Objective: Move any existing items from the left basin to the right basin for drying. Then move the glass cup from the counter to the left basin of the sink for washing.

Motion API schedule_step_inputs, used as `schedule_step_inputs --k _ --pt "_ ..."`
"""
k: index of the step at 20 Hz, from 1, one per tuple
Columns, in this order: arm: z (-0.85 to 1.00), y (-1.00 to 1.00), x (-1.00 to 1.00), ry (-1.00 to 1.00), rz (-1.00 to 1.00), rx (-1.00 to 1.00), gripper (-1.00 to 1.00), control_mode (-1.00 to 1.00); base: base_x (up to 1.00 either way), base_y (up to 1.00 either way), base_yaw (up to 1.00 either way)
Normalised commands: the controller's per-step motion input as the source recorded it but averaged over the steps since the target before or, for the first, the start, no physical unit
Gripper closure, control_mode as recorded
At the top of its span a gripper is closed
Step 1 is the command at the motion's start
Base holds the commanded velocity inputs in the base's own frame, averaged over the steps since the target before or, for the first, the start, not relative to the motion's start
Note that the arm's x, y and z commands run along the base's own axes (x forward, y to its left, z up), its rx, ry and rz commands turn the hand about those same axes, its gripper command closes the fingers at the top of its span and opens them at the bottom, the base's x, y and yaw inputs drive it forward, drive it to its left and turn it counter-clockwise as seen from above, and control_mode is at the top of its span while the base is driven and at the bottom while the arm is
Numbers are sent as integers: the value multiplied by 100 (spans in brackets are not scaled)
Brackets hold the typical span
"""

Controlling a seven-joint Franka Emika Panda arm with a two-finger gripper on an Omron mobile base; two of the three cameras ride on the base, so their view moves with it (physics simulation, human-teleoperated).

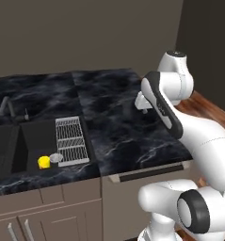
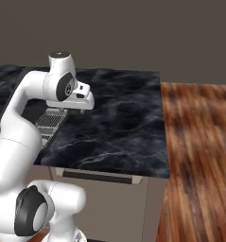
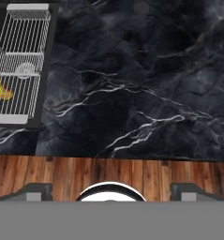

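Observation:
The sink sits at the left of the left base view, with its slim faucet (image 1: 5, 107) behind it. Only a strip of the left basin (image 1: 1, 146) shows at the picture's edge. The right basin (image 1: 36, 139) holds a grey wire rack (image 1: 71, 140) (image 2: 49, 122) (image 3: 19, 65). A small yellow item (image 1: 44, 162) (image 3: 1, 89) lies in it beside the silver drain (image 1: 56, 157) (image 3: 25, 70). My gripper (image 1: 143, 109) (image 2: 72, 112) (image 3: 111, 192) hovers open over the counter (image 1: 123, 122) (image 3: 132, 93), right of the sink, with nothing between its fingers. The glass cup is out of view.
The black marble counter (image 2: 119, 123) runs from the sink to its right end, where wooden floor (image 2: 199, 156) begins. Brown cabinet fronts (image 1: 57, 212) lie below the counter's front edge. A plain wall stands behind the counter.

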Motion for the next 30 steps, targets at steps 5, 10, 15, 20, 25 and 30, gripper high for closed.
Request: schedule_step_inputs --k 5,10,15,20,25,30 --pt "0 0 0 0 0 0 -100 100 0 36 0" --pt "0 0 0 0 0 0 -100 100 0 54 -1" --pt "0 0 0 0 0 0 -100 100 0 64 0" --pt "0 0 0 0 0 0 -100 100 2 59 0" --pt "0 0 0 0 0 0 -100 100 19 11 -1" --pt "0 0 0 0 0 0 -100 100 37 11 -2"
